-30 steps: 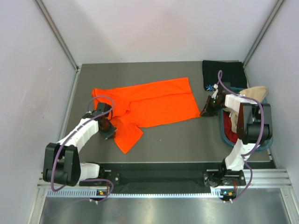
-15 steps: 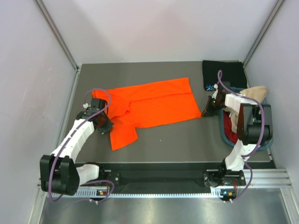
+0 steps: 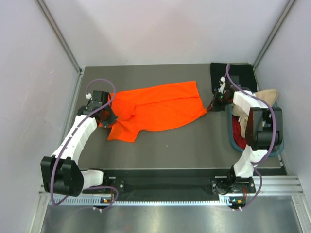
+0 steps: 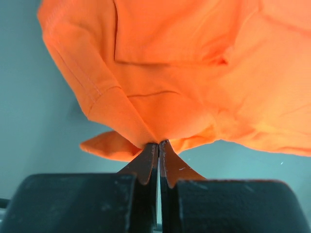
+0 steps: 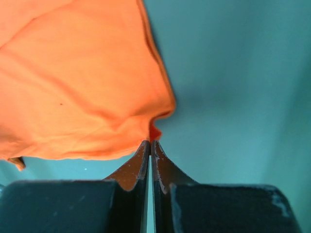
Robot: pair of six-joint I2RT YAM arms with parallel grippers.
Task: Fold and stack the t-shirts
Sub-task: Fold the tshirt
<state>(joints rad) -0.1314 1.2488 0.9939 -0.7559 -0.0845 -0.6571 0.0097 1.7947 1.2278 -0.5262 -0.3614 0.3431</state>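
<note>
The orange t-shirt (image 3: 160, 104) lies stretched left to right across the middle of the table (image 3: 184, 145), and each arm holds one end. The left gripper (image 4: 159, 144) is clamped on a bunched fold at the shirt's left end, jaws pressed together with cloth between them. The right gripper (image 5: 150, 144) is closed the same way on the shirt's near right corner, pinching just the tip of the hem. From above, it is hard to say whether the shirt's middle rests on the table or hangs slightly off it.

Bare tabletop runs along the shirt's near edge toward the arm bases, and a narrower strip lies behind it. The teal tub (image 3: 232, 140) sits just right of the right gripper, holding the beige t-shirt (image 3: 266, 94) and dark red t-shirt (image 3: 236, 128). The black t-shirt (image 3: 241, 75) fills the far right corner.
</note>
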